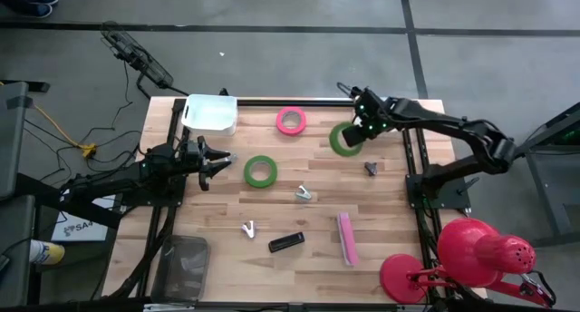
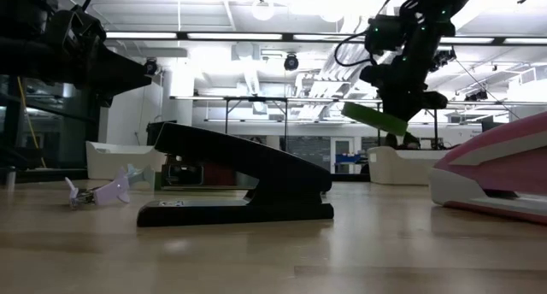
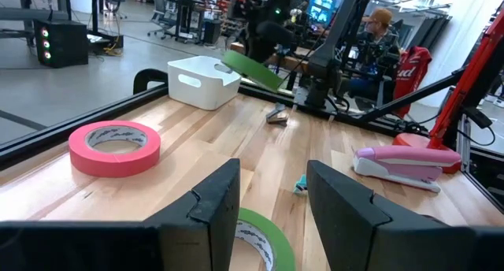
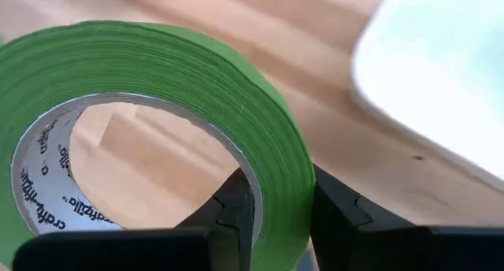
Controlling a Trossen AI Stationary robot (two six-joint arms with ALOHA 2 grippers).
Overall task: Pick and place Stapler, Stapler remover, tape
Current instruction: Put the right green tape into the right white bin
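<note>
My right gripper [image 1: 356, 133] is shut on a green tape roll [image 1: 343, 139] and holds it in the air over the table's far right part; the low view shows the roll [image 2: 376, 116] tilted. A second green roll [image 1: 260, 170] and a pink roll [image 1: 291, 121] lie flat on the table. A black stapler [image 1: 286, 242] and a pink stapler [image 1: 346, 238] lie near the front edge. Staple removers [image 1: 371, 168], [image 1: 304, 193], [image 1: 248, 229] lie between them. My left gripper [image 1: 217, 160] waits open at the left, level, just short of the second green roll [image 3: 264, 239]. My right gripper pinches the wall of the green roll [image 4: 285, 176], one finger [image 4: 236, 206] inside the ring and the other finger [image 4: 340, 212] outside. The fingers come from above, slanting down. The roll is lifted clear of the table and hangs tilted.
A white bin [image 1: 210, 112] stands at the far left corner. Another white bin [image 3: 203, 80] shows beyond the pink roll [image 3: 115, 146] in the left wrist view. A red desk lamp [image 1: 471, 253] stands off the near right corner. People sit in the room beyond.
</note>
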